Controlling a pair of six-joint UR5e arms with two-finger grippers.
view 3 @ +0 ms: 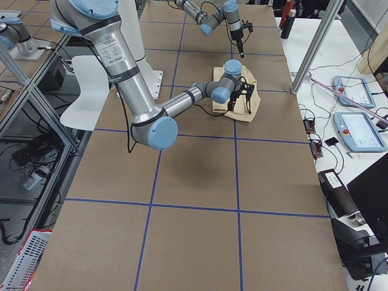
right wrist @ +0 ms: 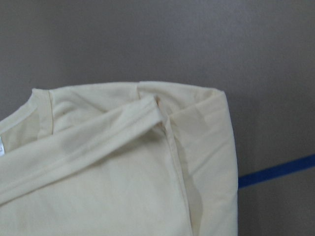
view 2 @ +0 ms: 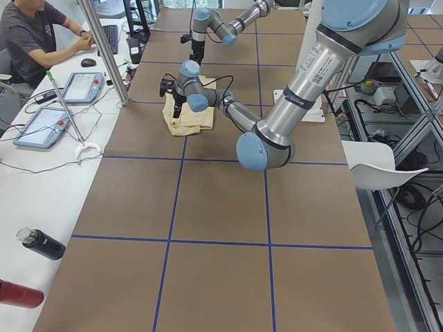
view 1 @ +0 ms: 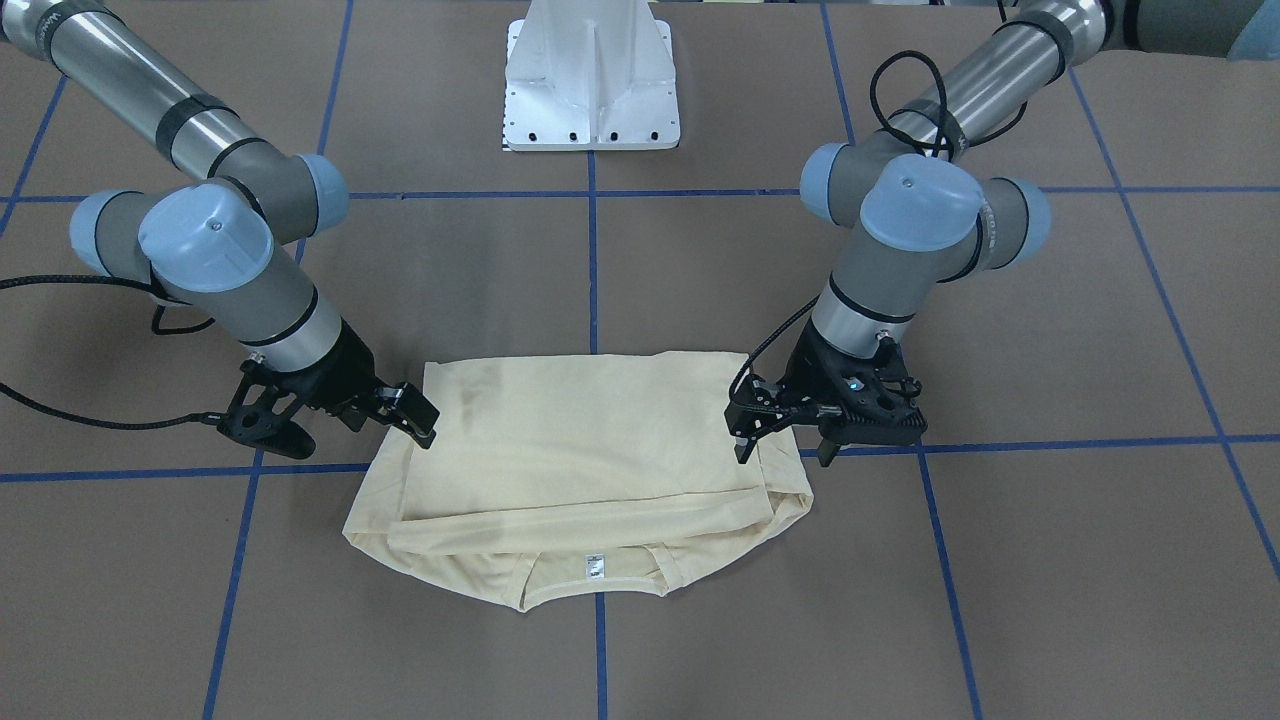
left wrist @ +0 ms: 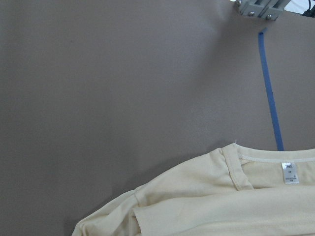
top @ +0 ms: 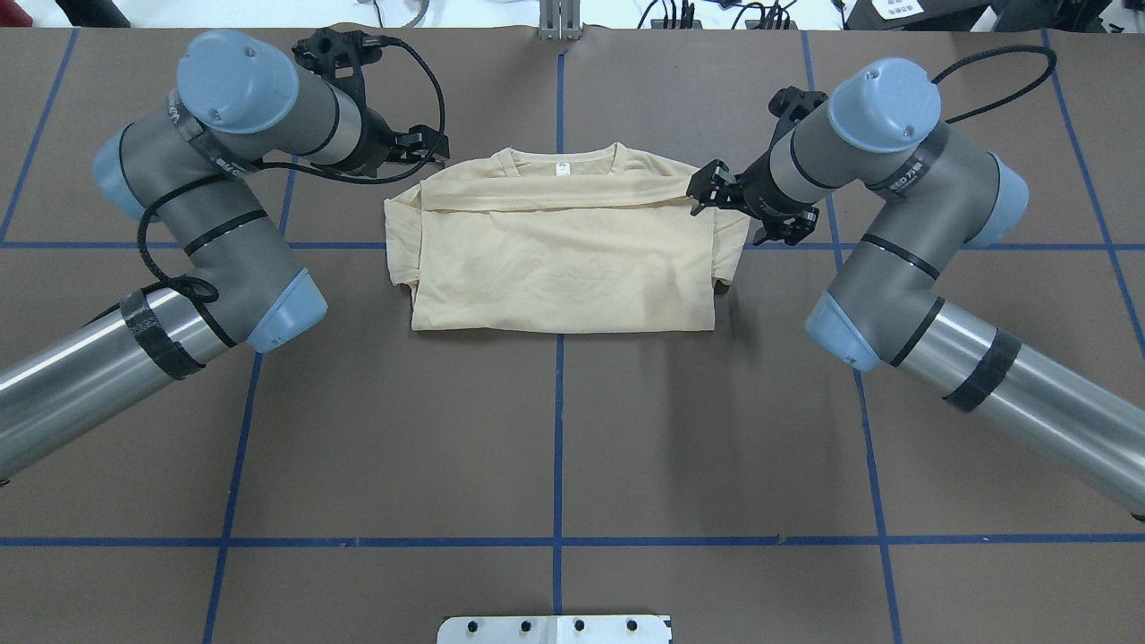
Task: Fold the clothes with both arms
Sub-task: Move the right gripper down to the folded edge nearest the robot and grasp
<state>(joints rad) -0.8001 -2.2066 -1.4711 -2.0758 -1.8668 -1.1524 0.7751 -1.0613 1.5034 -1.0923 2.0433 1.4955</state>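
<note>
Shirt, one, folded; table showing all round. Two arms: left gripper, right gripper, both spread, empty, at its side edges.

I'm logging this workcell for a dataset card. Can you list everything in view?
T-shirt: one, pale cream-yellow, folded, mid-table.
Neck label: one, white, at the shirt's neckline.
Table: one, brown with a blue tape grid.
Pedestal base: one, white, on the table's robot side.
Bench: one, white, along the table.
Touch panels: two, grey-blue, on the bench.
Bottles: two, one black and one red, at the bench's near end.
Chair: one, white, beside the table.
Person: one, dark shirt, seated at the bench.
Arms: two, grey with light-blue caps; left arm and right arm flank the shirt.
Grippers: two, black; left gripper and right gripper, jaws apart, at opposite shirt edges.
</note>
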